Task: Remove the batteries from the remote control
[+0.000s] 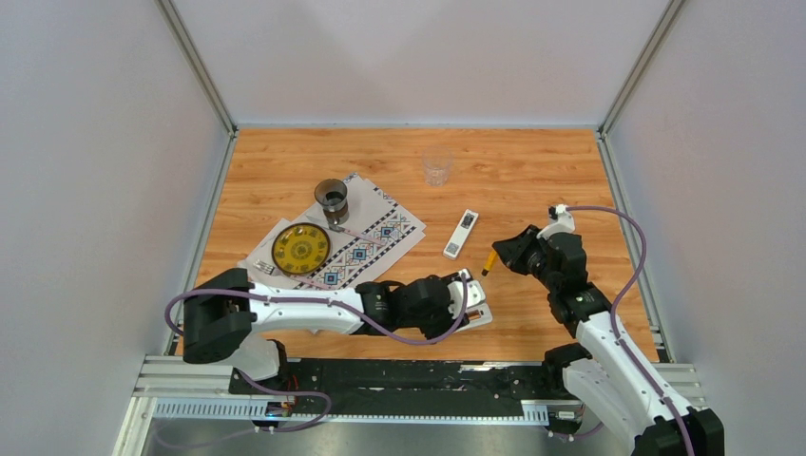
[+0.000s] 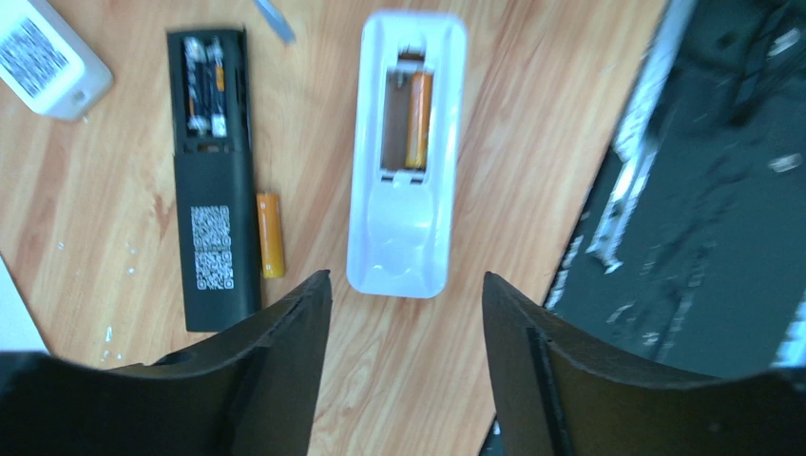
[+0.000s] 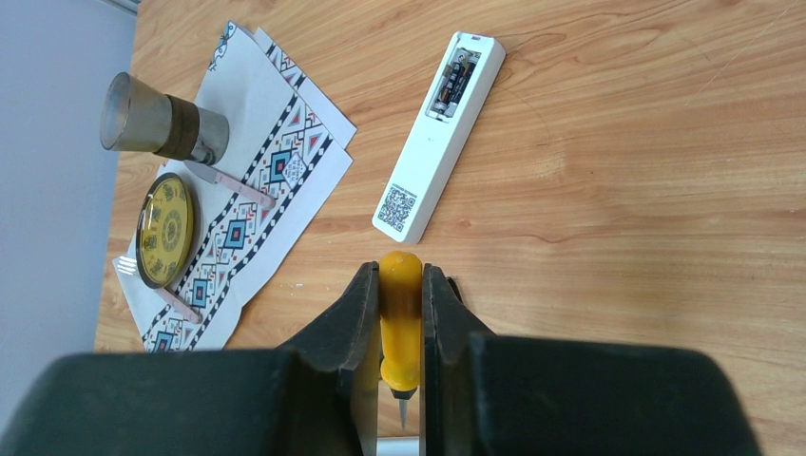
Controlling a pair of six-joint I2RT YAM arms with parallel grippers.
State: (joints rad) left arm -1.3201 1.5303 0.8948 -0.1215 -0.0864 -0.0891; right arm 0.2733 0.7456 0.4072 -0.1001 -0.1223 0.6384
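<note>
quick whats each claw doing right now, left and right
Left claw: open, holding nothing.
Right claw: closed on the orange-handled screwdriver.

Left arm (image 1: 295,306): white links, black joints.
Right arm (image 1: 599,337): same colours.
Cables (image 1: 642,249): purple, looping alongside each arm.
Left gripper (image 2: 407,277): matte black fingers.
</note>
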